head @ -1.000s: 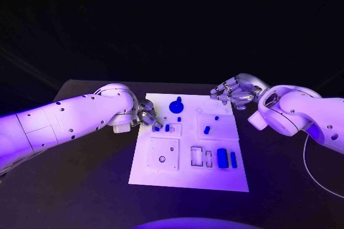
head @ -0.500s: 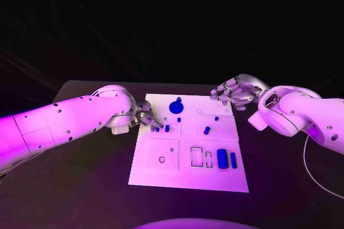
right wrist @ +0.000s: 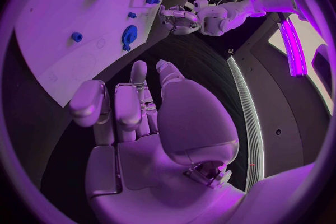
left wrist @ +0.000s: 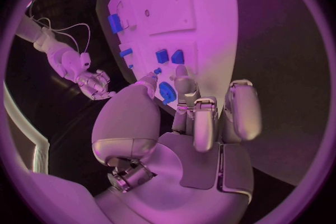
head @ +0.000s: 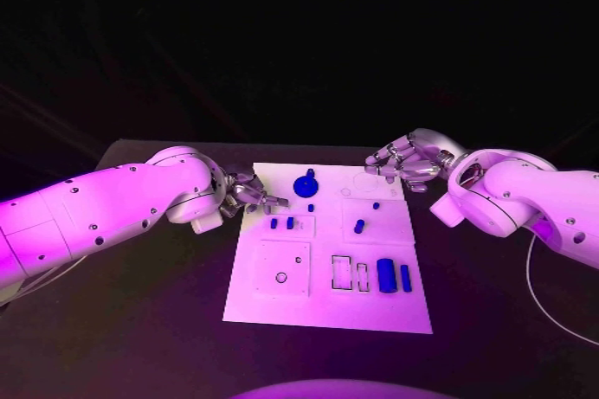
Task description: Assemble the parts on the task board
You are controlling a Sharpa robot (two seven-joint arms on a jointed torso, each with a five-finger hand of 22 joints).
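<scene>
The black table [head: 150,330] carried the white task board [head: 327,308] at its centre. The left hand [head: 247,196] hovered at the board's left edge, fingers apart, grasping nothing. The right hand [head: 406,163] hung over the far right corner, fingers loosely curled, empty. Blue parts [head: 387,274] lay across the board, a gear-shaped part [head: 305,187] near its far edge.

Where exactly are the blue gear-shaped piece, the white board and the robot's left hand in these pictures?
Blue gear [head: 305,187]: head view, on the middle of its round face.
Task board [head: 327,312]: head view, on the bare near part of the plate.
Left hand [head: 250,196]: head view, on the middle of the hand, at the board's left edge.
</scene>
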